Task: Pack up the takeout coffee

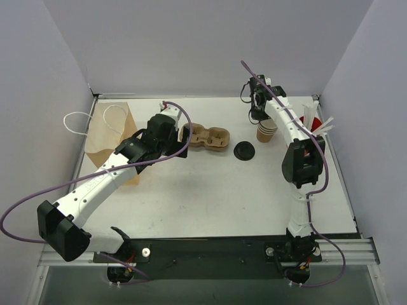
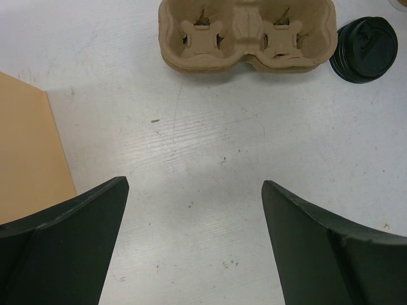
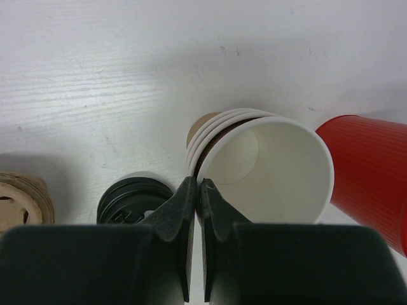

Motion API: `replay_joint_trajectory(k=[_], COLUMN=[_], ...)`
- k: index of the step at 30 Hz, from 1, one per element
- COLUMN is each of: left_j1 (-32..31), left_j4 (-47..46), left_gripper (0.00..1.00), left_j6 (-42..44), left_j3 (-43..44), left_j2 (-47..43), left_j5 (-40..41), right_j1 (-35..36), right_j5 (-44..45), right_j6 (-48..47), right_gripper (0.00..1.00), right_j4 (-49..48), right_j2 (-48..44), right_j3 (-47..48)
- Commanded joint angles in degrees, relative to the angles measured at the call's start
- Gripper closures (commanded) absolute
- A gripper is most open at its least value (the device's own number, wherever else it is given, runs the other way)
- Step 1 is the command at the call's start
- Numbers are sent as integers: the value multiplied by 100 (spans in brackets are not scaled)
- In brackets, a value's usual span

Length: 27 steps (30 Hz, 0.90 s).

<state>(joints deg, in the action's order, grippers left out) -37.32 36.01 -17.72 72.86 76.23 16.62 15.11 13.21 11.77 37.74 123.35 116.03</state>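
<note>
**Your right claw [image 3: 198, 183] grips the takeout coffee [image 3: 273, 171] at the far right of the worktop [image 2: 210, 140].**

Your right claw is clenched, its 2 fingers meeting on the near rim of the takeout coffee, which is the top cup of a nested stack of tan cups [image 3: 205, 127]. The stack stands upright on the worktop, just beside the red cup [image 3: 365, 171] on its right and near the black lid [image 2: 365, 41] on its left. The pulp carrier [image 2: 210, 63] lies left of the lid, its 2 slots facing up. Your left claw [image 2: 194, 182] is released, jaws spread wide, hovering over bare worktop short of the carrier, with the paper bag [image 2: 25, 146] at its left.
</note>
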Motion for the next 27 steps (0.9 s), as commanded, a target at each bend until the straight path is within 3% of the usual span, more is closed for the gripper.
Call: replay_joint_trajectory(k=[1,8,12,27], left_j1=[41,49,58,164], left_j4=[-94,-94,-103,64], left_gripper=[3,3,3,3], left_j6=[67,66,66,-83], left_j3=[132,132,132,360], left_j2=[-90,-99,-90,15], left_j5=[-45,-36,-54,25], right_j1=[88,123,211,641], right_j5=[393,357,821,1087], right_j6=[-149,-193,-307,-439], right_gripper=[100,100,100,100], right_j4=[225,305,383,1050], right_j2=[-276,-241,-320,-1216], right_j3=[341,438,517,1141])
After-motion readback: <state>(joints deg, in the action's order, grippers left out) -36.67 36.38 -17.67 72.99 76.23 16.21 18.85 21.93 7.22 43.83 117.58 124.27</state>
